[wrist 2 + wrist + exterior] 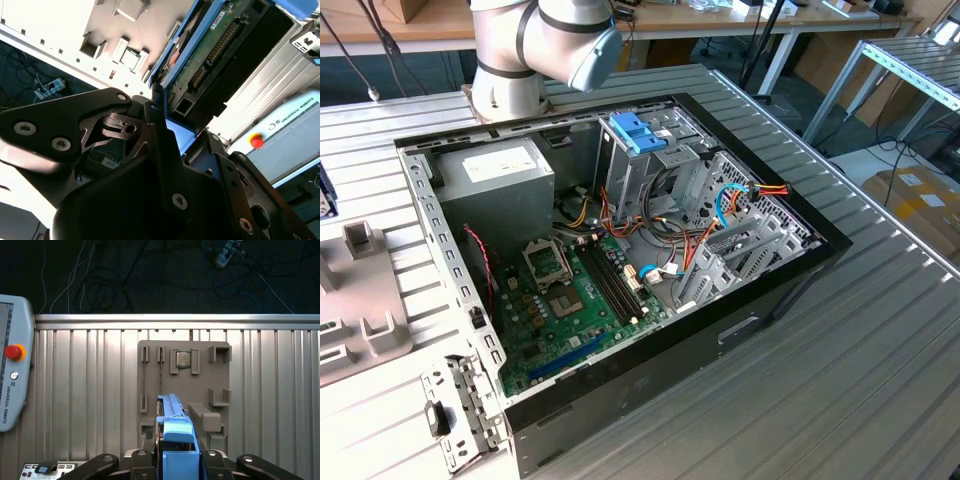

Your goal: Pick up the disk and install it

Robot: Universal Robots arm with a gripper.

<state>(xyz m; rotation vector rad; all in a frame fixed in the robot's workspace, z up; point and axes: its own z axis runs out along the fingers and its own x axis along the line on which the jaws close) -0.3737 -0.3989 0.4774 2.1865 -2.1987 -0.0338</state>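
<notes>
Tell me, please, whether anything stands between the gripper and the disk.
Nothing visible does. In the first wrist view the gripper is closed on the disk, which stands on edge between its fingers, lifted above the grey tray.

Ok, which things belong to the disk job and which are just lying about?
Job: dark-grey disk in light-blue plastic carrier, gripped by the black gripper; open black computer case.
Lying about: grey plastic fixture tray; square metal processor chip on it; grey teach pendant with red button.
</notes>
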